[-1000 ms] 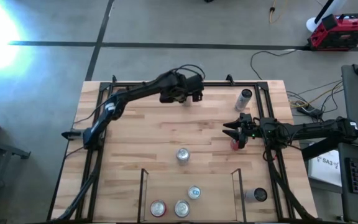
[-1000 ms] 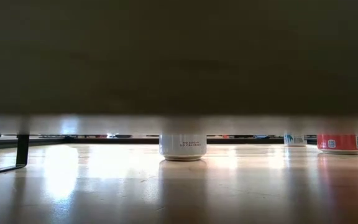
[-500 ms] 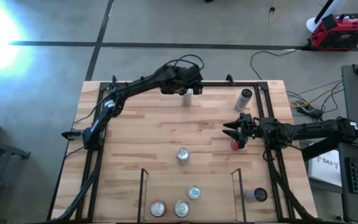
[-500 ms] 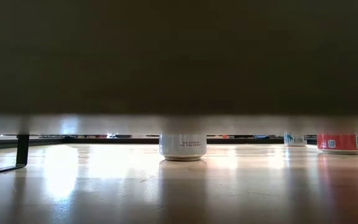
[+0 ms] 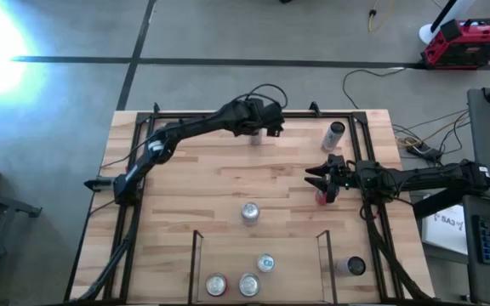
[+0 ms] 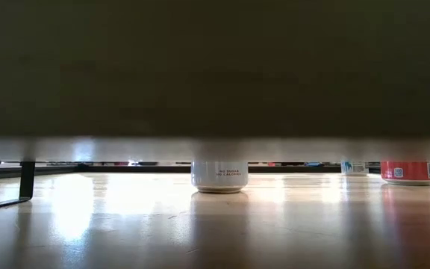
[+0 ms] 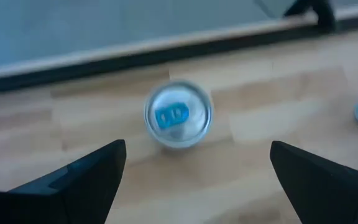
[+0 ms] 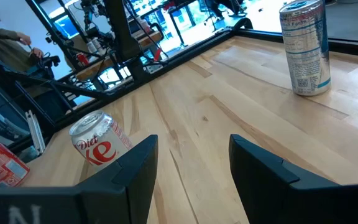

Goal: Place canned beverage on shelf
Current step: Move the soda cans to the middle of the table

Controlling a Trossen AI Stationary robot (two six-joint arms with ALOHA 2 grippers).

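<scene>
Overhead, the wooden surface (image 5: 185,195) fills the middle of the high view, ringed by a black metal frame (image 5: 134,170). At its 6 o'clock edge sits the shelf (image 5: 258,246), a small bay between two thin black rails, with three cans (image 5: 247,283) standing on its floor.

Next in size, the left arm reaches from 9 o'clock toward 12, its left gripper (image 7: 194,171) poised over a silver can (image 7: 178,115) near the far edge; the jaws are spread wide, a dark finger on either side, and the can stands upright and untouched between them in the left wrist view. The right arm comes in from 3 o'clock, and the right gripper (image 8: 188,165) hangs with jaws open and empty beside a red can (image 5: 321,197).

Among the smaller things, a lone can (image 5: 250,212) stands at the centre, a tall silver can (image 8: 304,46) at 1 o'clock, and a dark-topped can (image 5: 355,266) at 5 o'clock, outside the shelf's right rail.
</scene>
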